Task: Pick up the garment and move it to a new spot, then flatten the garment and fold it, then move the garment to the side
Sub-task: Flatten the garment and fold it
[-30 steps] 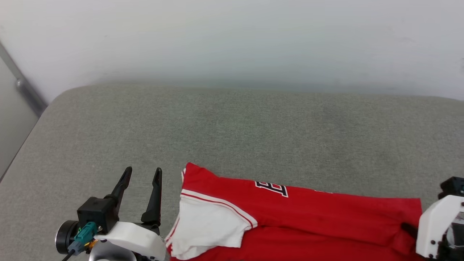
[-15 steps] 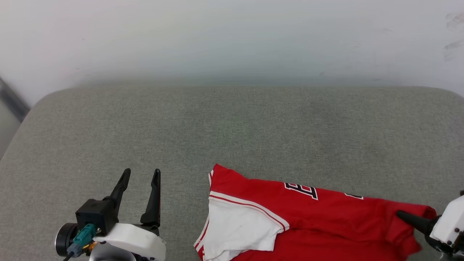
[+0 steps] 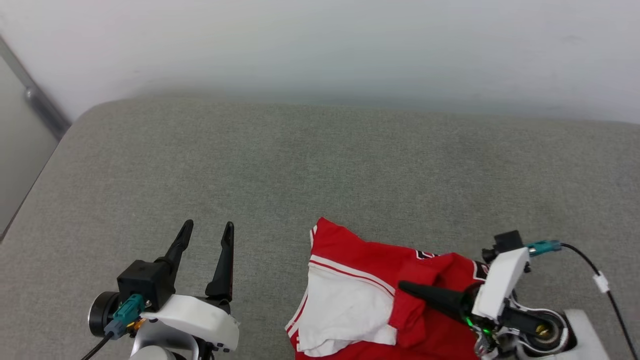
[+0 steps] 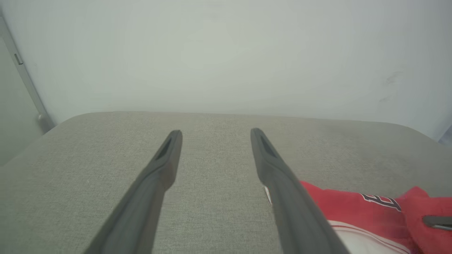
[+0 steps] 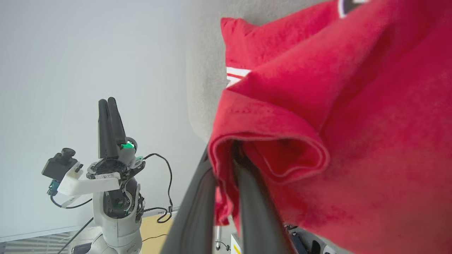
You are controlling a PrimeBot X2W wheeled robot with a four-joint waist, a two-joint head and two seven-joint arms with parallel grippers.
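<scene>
The garment point(image 3: 350, 247), a red jersey with a white sleeve point(image 3: 345, 310), lies at the near edge of the grey cushion point(image 3: 320, 165). Its right part is lifted and doubled over toward the sleeve. My right gripper point(image 3: 404, 286) points left, shut on that red hem. In the right wrist view, red cloth point(image 5: 353, 106) wraps over the closed fingers point(image 5: 247, 183). My left gripper point(image 3: 207, 232) stands open to the left of the garment, apart from it, with nothing between its fingers point(image 4: 166, 155). The garment's edge with dark lettering point(image 4: 339, 204) lies right of them.
The grey cushion stretches far back to a pale wall point(image 3: 320, 45). Its left edge drops off beside a grey rail point(image 3: 40, 105). A black cable point(image 3: 590, 270) runs from my right wrist. The right wrist view looks sideways at my left gripper point(image 5: 109, 106).
My right gripper has carried the garment's right hem up and leftward over the shirt, bunching it toward the sleeve. The head view has shifted. The left gripper stays open.
</scene>
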